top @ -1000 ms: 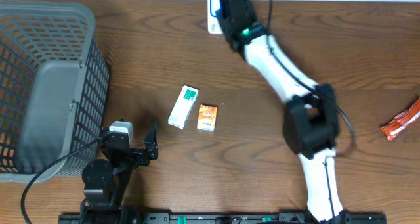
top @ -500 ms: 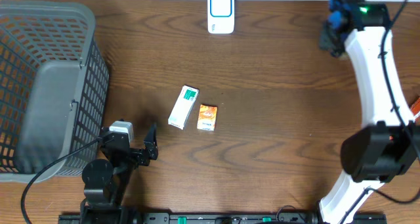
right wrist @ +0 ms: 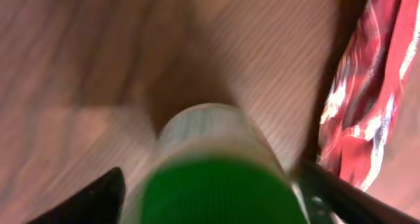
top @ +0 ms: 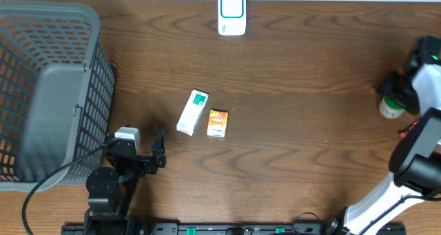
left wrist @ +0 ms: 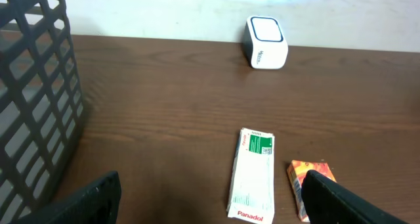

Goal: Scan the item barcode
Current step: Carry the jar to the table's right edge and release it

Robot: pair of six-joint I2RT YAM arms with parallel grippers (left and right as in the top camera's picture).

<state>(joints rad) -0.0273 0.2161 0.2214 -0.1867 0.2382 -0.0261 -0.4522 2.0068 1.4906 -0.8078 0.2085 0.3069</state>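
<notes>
A white bottle with a green cap point(top: 391, 107) stands at the table's right edge. My right gripper point(top: 402, 96) is around it. In the right wrist view the blurred cap point(right wrist: 216, 188) fills the space between the fingers, with a slim gap on the left side, so the right gripper point(right wrist: 210, 184) looks open. The white and blue scanner point(top: 232, 12) point(left wrist: 266, 42) stands at the back centre. My left gripper point(top: 147, 156) point(left wrist: 211, 184) rests open and empty at the front left, to the left of a white Panadol box point(top: 193, 111) point(left wrist: 252, 175) and a small orange box point(top: 218, 123) point(left wrist: 307, 183).
A large grey mesh basket point(top: 48, 90) point(left wrist: 33, 86) fills the left side. A red packet point(right wrist: 367, 86) lies just right of the bottle, mostly under the right arm in the overhead view. Bare brown table lies between the boxes and the bottle.
My right arm swung from the scanner at the back across to the right edge, carrying the bottle down near the red packet, and its jaws widened. The left arm stayed still.
</notes>
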